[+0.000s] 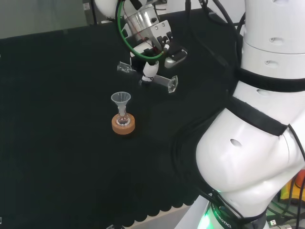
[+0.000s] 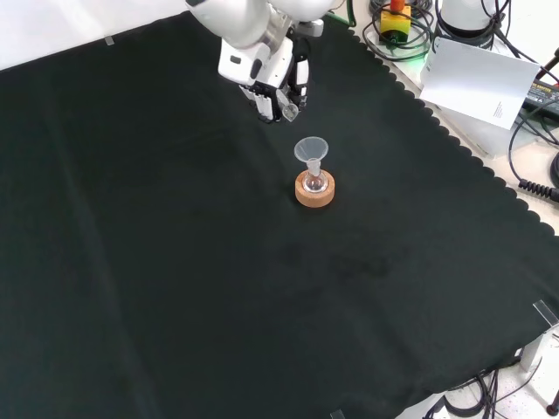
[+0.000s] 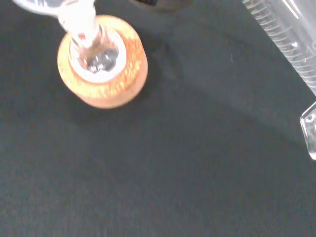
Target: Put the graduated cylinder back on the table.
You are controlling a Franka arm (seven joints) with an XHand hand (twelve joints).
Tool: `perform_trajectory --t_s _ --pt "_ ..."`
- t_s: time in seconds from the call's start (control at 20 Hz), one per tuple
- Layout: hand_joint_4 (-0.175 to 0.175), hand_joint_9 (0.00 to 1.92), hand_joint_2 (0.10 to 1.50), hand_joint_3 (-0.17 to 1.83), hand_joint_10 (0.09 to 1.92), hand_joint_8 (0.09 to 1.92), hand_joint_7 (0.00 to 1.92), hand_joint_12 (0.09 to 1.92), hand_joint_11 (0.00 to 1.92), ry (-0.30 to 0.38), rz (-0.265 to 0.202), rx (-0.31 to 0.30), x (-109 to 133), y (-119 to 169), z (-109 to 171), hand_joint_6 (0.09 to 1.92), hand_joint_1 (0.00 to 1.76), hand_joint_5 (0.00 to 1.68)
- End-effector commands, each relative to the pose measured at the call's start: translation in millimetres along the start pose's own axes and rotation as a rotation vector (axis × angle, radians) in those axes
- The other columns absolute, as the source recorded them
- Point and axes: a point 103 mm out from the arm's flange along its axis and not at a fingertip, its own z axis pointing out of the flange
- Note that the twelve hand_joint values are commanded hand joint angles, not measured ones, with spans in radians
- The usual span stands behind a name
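One graduated cylinder (image 1: 162, 81) lengthwise, nearly horizontal, in fingers (image 1: 150, 70).

The head view looks down from behind the arm's base at the cork ring (image 1: 123, 125). The front view faces it from the side, higher and farther. The wrist view looks down at a slant, close. All share the ring.

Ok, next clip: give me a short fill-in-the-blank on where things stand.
1. The hand holds the clear cylinder lying nearly ____, not upright.
2. The funnel sits in a flask on a ____ ring.
3. The bench is covered with ____ cloth.
4. In the head view, the ring lies ____ the hand.

Missing words: horizontal; cork; black; below
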Motion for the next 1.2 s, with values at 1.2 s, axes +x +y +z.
perform_trajectory --t_s 1.2 --pt "-0.175 1.49 1.07 0.00 0.09 0.86 1.09 0.68 1.32 0.353 -0.256 -0.487 -73 108 -1 0.87 1.27 1.06"
